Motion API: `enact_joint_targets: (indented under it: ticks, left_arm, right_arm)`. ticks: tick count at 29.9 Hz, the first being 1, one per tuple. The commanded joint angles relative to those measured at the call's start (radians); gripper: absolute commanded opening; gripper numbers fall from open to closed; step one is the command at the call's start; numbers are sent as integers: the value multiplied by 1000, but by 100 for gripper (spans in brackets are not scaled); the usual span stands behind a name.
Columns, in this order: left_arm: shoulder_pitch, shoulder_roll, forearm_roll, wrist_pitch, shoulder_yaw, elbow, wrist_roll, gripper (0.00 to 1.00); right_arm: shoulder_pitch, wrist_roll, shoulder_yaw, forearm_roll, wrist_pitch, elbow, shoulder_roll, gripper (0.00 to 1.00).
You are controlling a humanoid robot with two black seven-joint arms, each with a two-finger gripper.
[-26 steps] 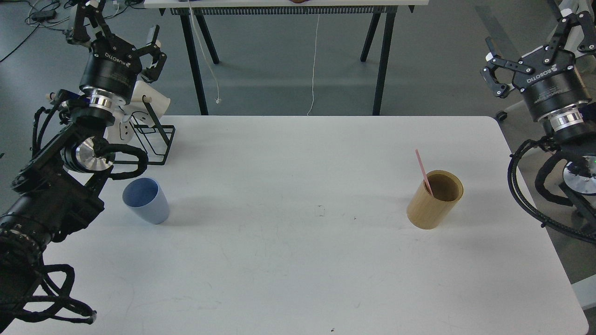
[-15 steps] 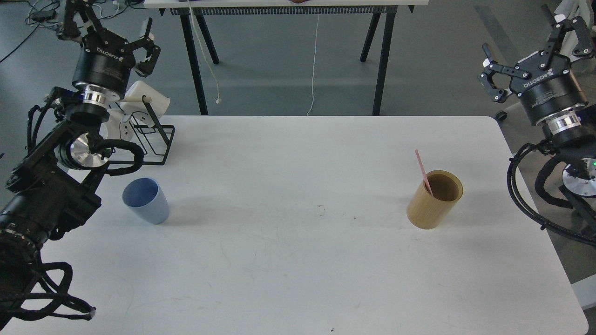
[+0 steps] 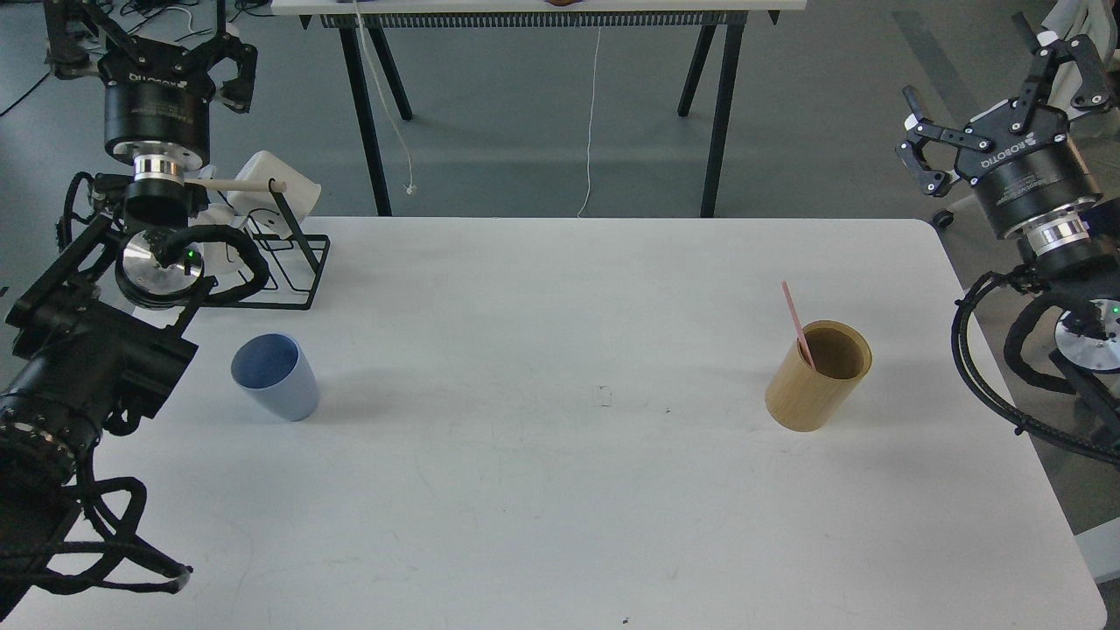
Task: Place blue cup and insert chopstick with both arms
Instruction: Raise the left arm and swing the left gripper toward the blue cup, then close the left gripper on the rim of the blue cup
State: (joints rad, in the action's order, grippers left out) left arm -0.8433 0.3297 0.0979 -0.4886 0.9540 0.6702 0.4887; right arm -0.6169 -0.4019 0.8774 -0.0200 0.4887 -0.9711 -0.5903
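The pale blue cup (image 3: 276,378) stands upright on the white table (image 3: 560,490) at the left. The pink chopstick (image 3: 795,322) leans in a tan bamboo cylinder (image 3: 817,375) at the right. My left gripper (image 3: 149,39) is open and empty, raised high at the top left, well behind and left of the cup. My right gripper (image 3: 1002,83) is open and empty, raised beyond the table's right rear corner, far from the cylinder.
A black wire rack (image 3: 280,258) with white mugs (image 3: 280,188) and a pale wooden dowel (image 3: 236,185) stands at the table's back left, close to my left arm. A second table's black legs (image 3: 372,114) stand behind.
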Motion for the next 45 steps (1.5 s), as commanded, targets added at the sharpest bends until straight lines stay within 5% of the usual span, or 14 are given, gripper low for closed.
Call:
enact_joint_targets:
  ticks: [1, 13, 18, 26, 32, 38, 45]
  left_arm:
    - [-110, 98, -27, 0, -144, 28, 0, 100]
    - [-638, 446, -358, 31, -1050, 431, 0, 100]
    - [-740, 621, -469, 65, -1164, 598, 0, 100]
    - [-737, 880, -927, 149, -1277, 761, 0, 99]
    - [-674, 887, -1256, 332, -1489, 709, 0, 100]
    - [-501, 839, -1405, 370, -1491, 615, 0, 100]
    - [-359, 662, -1406, 423, -1488, 361, 0, 100]
  right_arm:
    - [0, -2, 0, 0, 0, 0, 1, 99]
    - [13, -3, 5, 0, 0, 3, 1, 99]
    - [14, -2, 3, 2, 0, 5, 0, 99]
    - [19, -2, 3, 2, 0, 18, 0, 99]
    - [32, -2, 0, 2, 0, 38, 3, 99]
    - [52, -2, 0, 6, 0, 38, 1, 99]
    - [60, -3, 0, 8, 0, 38, 1, 99]
